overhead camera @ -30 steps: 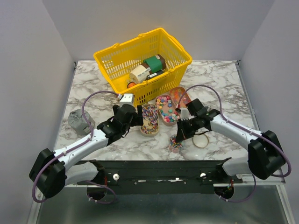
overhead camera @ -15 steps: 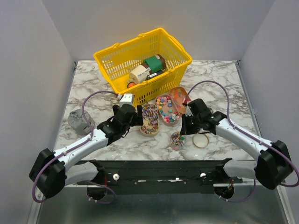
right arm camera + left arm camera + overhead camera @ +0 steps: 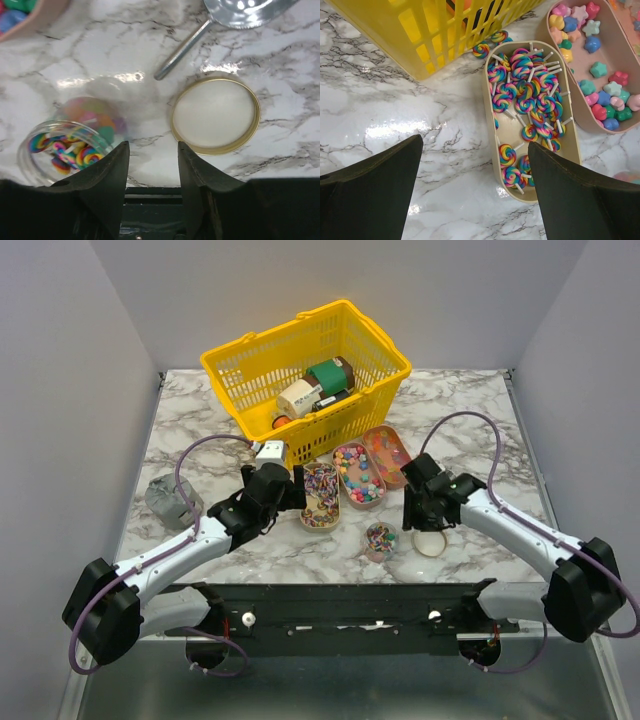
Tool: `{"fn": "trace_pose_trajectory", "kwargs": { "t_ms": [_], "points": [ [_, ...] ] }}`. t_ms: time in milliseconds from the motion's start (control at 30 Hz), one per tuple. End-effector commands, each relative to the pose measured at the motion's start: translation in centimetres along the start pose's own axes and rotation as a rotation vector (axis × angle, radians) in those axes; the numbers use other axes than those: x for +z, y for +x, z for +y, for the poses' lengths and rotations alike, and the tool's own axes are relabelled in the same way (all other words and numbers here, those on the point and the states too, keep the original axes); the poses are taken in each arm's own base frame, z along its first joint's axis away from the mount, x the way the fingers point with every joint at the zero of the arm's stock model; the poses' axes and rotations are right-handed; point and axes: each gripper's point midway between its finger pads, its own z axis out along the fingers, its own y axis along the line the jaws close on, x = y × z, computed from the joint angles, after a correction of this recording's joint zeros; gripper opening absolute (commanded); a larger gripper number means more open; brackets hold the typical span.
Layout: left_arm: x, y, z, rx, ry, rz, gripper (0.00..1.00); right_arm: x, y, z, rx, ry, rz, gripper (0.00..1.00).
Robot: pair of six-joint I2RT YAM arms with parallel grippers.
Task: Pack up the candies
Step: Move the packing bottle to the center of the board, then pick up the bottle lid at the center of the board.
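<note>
The candies lie in three oval trays: rainbow lollipops [image 3: 527,95] in a cream tray [image 3: 320,496], star sweets [image 3: 600,75] in a pink tray [image 3: 357,474], and orange ones in a third tray [image 3: 386,448]. A small glass jar [image 3: 65,145] holds a few lollipops; it stands near the front edge [image 3: 380,540]. Its gold-rimmed lid [image 3: 215,115] lies flat to its right. My right gripper [image 3: 152,150] is open and empty, hanging over bare marble between jar and lid. My left gripper [image 3: 475,145] is wide open just left of the lollipop tray's near end.
A yellow basket [image 3: 305,365] with bottles and cans stands at the back, close behind the trays. A metal spoon [image 3: 235,10] lies on the marble beyond the lid. A grey crumpled lump [image 3: 165,500] sits at the left. The black rail [image 3: 330,612] borders the near edge.
My right gripper has swung right, away from above the jar, and its jaws have opened. The left arm has not moved.
</note>
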Motion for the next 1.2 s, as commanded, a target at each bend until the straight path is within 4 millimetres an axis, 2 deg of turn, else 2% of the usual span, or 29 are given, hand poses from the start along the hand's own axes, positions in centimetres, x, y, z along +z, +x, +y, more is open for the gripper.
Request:
{"fn": "trace_pose_trajectory", "kwargs": {
  "t_ms": [0,133,300,400,533,633,733,800,833,867,900,1000,1033,1067,1100,1133,1167],
  "points": [
    [-0.4,-1.6,-0.7,-0.029,0.026,-0.033,0.99,2.0,2.7,-2.2,0.059,0.131,0.078,0.5],
    [-0.4,-1.7,-0.9,-0.03,0.037,-0.031,0.99,3.7,3.9,-2.9,0.074,0.17,0.11,0.48],
    [-0.6,-1.8,-1.0,-0.033,0.044,-0.035,0.99,5.5,4.1,-2.8,0.071,0.183,0.114,0.44],
    [-0.7,-2.1,-1.2,-0.035,0.051,-0.038,0.99,6.3,4.1,-2.0,0.069,0.151,0.122,0.33],
    [-0.9,-2.2,-1.3,-0.036,0.057,-0.039,0.99,6.5,4.1,-1.8,0.066,0.137,0.117,0.05],
    [-1.1,-2.4,-1.6,-0.034,0.076,-0.042,0.99,5.7,3.4,-1.7,0.057,0.126,0.093,0.01],
    [-1.2,-2.4,-2.4,-0.029,0.116,-0.035,0.99,3.6,1.8,-1.2,0.049,0.083,0.035,0.01],
    [-1.3,-2.6,-3.1,-0.019,0.152,-0.032,0.99,1.3,0.4,-0.7,0.035,0.038,-0.023,0.01],
    [-1.5,-2.6,-3.9,-0.01,0.196,-0.021,0.99,-0.2,-1.1,0.1,0.039,-0.001,-0.072,0.01],
    [-1.7,-2.9,-4.4,0.001,0.223,-0.026,0.99,-1.3,-1.7,0.3,0.007,-0.027,-0.096,0.01],
    [-1.9,-3.1,-5.0,0.01,0.257,-0.027,0.99,-3.3,-2.9,1.0,-0.004,-0.09,-0.156,0.01],
    [-3.0,-4.2,-7.5,0.055,0.396,-0.038,0.99,-8.4,-5.1,5.4,-0.171,-0.359,-0.24,0.01],
    [-3.4,-4.6,-8.1,0.074,0.431,-0.047,0.99,-10.5,-4.7,7.3,-0.228,-0.494,-0.229,0.0],
    [-4.3,-5.5,-9.3,0.09,0.497,-0.059,0.99,-11.8,-4.6,8.1,-0.286,-0.556,-0.241,0.01],
    [-4.7,-5.9,-9.7,0.147,0.526,-0.07,0.99,-14.2,-5.2,9.3,-0.327,-0.64,-0.275,0.0],
    [-5.4,-6.5,-10.3,0.175,0.56,-0.076,0.99,-16.3,-4.2,10.7,-0.381,-0.767,-0.252,0.01],
    [-6.6,-8.4,-11.2,0.198,0.602,-0.111,0.99,-17.8,-4.1,11.3,-0.411,-0.824,-0.259,0.01]
  ]
}}
